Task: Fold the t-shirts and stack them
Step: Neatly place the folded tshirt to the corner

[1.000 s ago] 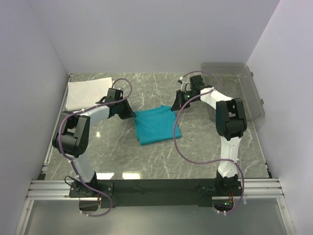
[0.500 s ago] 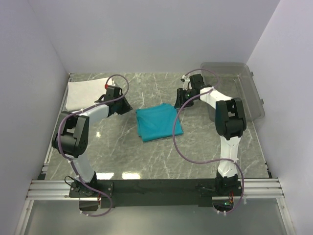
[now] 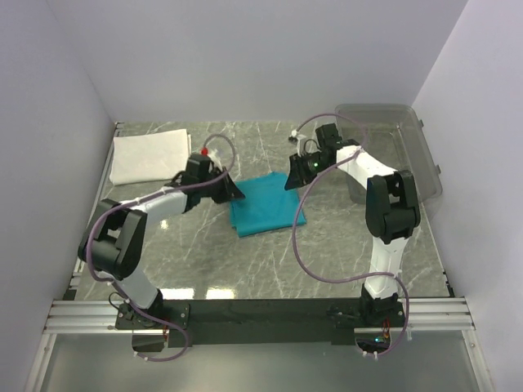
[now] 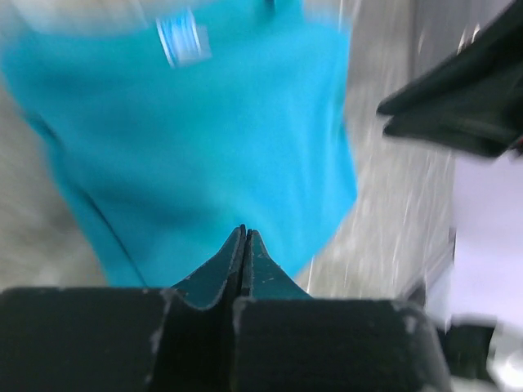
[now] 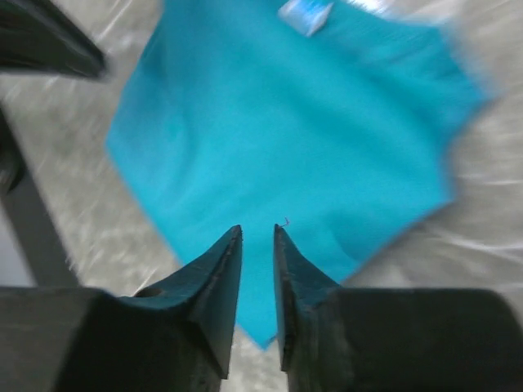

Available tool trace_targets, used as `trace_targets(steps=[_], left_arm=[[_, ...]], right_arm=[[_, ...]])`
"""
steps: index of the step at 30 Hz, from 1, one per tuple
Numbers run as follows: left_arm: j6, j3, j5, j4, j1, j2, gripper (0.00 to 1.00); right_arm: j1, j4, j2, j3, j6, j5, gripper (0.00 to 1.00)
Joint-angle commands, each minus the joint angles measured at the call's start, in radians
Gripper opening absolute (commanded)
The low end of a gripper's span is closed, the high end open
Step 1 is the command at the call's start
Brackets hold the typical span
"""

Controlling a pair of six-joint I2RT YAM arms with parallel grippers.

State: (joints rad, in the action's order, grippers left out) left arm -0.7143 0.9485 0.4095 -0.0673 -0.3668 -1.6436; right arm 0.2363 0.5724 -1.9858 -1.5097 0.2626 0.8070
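Observation:
The teal t-shirt lies folded at the middle of the table. Its white neck label shows in the left wrist view and the right wrist view. The white folded piece lies at the far left. My left gripper hovers over the teal shirt's left edge; in its wrist view the jaws are shut and empty. My right gripper is at the shirt's far right corner; in its wrist view the jaws are a narrow gap apart, with nothing between them.
A clear plastic bin stands at the far right. The right arm's purple cable loops over the table beside the shirt's right edge. White walls close in the table on three sides.
My left gripper drew back from the shirt's left edge, then moved right over it. My right gripper rose slightly at the shirt's far right corner. The shirt lies almost unchanged.

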Motion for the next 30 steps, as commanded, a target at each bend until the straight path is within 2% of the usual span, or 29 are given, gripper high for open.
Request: trace_targets(steps=[1, 5, 9, 17, 21, 25, 27, 30], left_arm=[[0.007, -0.079, 0.133, -0.046, -0.049, -0.037, 0.01], [0.004, -0.114, 0.120, -0.028, -0.075, -0.053, 0.01], [0.015, -0.152, 0.069, 0.007, -0.077, -0.058, 0.01], [0.015, -0.224, 0.006, 0.011, -0.077, -0.056, 0.01], [0.026, -0.237, -0.029, 0.008, -0.077, 0.045, 0.11], [0.041, -0.225, -0.112, 0.060, -0.075, 0.216, 0.22], [0.036, -0.226, -0.159, 0.103, -0.075, 0.255, 0.32], [-0.002, -0.247, -0.161, 0.115, -0.064, 0.278, 0.40]], right_arm=[[0.023, 0.148, -0.001, 0.048, 0.113, 0.133, 0.27], [0.032, 0.168, 0.007, 0.118, 0.118, 0.103, 0.27], [0.029, 0.152, -0.014, 0.173, 0.083, -0.001, 0.27], [0.028, 0.115, -0.061, 0.164, 0.009, -0.149, 0.27], [0.026, 0.139, -0.045, 0.149, 0.038, -0.144, 0.27], [0.023, 0.153, 0.060, 0.140, 0.092, -0.143, 0.29], [0.023, 0.162, 0.099, 0.129, 0.119, -0.149, 0.30], [0.023, 0.138, 0.183, 0.140, 0.135, -0.180, 0.34]])
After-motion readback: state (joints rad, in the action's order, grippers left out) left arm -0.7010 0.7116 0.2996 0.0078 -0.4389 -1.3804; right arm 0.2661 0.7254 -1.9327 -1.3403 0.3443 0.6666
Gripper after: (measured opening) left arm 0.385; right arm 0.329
